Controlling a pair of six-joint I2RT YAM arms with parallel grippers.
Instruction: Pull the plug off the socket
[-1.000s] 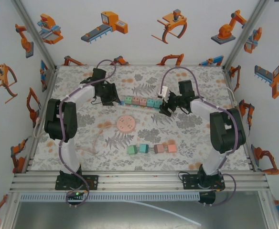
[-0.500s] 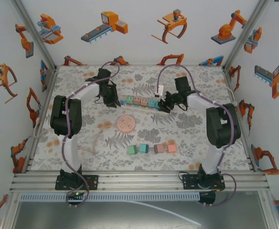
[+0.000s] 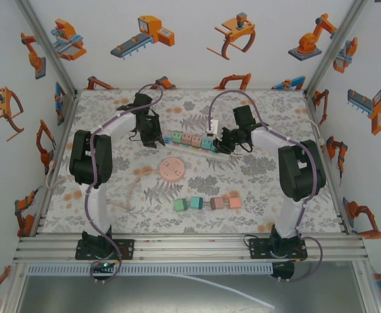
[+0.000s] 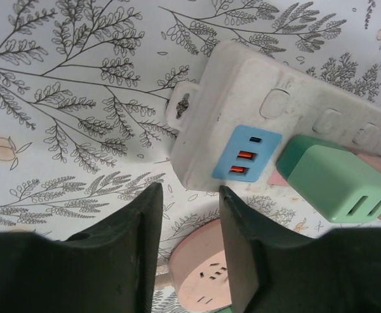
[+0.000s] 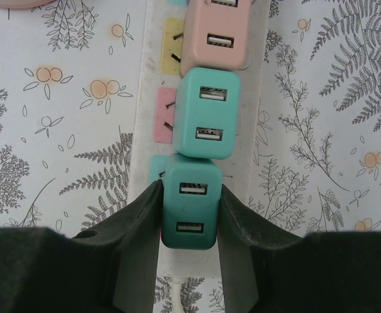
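Nearest the arm bases, a row of 4 loose cube plugs (image 3: 207, 203) lies on the leaf-print table (image 3: 269, 189), with a round pink socket (image 3: 173, 168) just beyond it. Next back is the white power strip (image 5: 254, 98), well out towards the middle of the table, carrying its own line of plugs. The one that matters is the teal plug (image 5: 190, 195), a rounded block with 2 USB slots on its face, seated at the strip's right end and touching a lighter teal neighbour (image 5: 209, 120), with a pink plug (image 5: 215, 39) beyond that. The right gripper (image 5: 189, 218) is clamped on that teal plug, 1 dark finger on each side. At the other end, the left gripper (image 4: 187, 254) hovers beside the strip's blue USB panel (image 4: 246, 153), its jaws slightly apart and gripping nothing, and a green plug (image 4: 337, 182) sits nearby. 1 second ago the right gripper hung off the strip's right end with wider jaws; it has slid in and closed, while the left arm's elbow has swung inward.
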